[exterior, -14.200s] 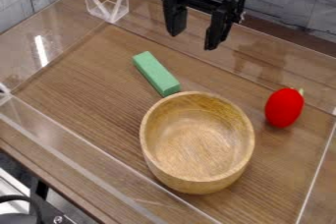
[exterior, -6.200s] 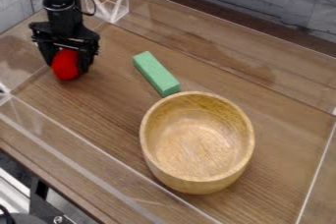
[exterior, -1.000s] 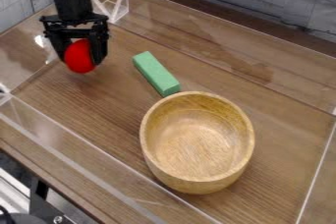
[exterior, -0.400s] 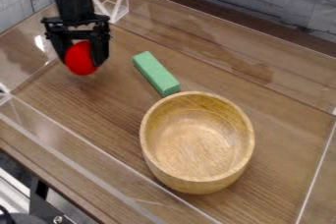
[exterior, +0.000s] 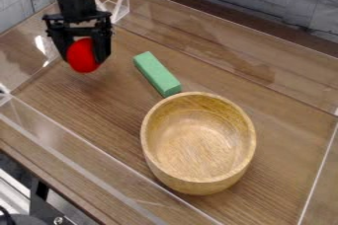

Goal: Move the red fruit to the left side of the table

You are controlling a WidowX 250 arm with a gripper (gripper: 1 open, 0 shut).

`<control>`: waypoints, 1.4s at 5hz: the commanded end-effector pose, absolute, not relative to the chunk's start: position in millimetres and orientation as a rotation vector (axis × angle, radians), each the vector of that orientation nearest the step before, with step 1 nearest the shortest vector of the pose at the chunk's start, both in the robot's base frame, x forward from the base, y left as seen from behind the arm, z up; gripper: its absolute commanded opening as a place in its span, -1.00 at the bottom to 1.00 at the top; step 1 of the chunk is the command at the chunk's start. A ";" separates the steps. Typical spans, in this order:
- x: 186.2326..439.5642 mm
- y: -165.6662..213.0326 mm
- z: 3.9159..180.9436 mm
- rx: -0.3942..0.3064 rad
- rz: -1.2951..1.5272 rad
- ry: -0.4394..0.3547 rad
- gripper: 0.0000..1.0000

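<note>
One step looks left: the red fruit [exterior: 83, 57] hangs over the far-left part of the table [exterior: 264, 91], between the closed fingers of the gripper [exterior: 78, 53], which still grips it, so the placing is yet to come. Next I would lower the fruit to the table and let it go. Nothing blocks that; the green block [exterior: 156, 73] lies just to the right, and the wooden bowl [exterior: 200, 140] sits well apart, nearer and rightward.

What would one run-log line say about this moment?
fingers: closed on red fruit | fruit: over left part of table | green block, wooden bowl: to its right
</note>
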State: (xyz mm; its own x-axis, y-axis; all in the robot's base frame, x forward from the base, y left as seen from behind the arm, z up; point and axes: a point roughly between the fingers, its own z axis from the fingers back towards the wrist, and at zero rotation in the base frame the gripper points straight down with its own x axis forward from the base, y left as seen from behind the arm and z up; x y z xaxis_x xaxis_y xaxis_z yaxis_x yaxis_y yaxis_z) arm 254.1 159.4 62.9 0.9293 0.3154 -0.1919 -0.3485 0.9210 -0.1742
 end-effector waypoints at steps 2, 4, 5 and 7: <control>264.1 163.6 87.9 -0.171 0.317 0.081 1.00; 265.3 165.0 81.6 -0.176 0.308 0.093 1.00; 265.7 166.1 76.7 -0.178 0.304 0.101 1.00; 264.9 166.8 72.2 -0.186 0.297 0.115 1.00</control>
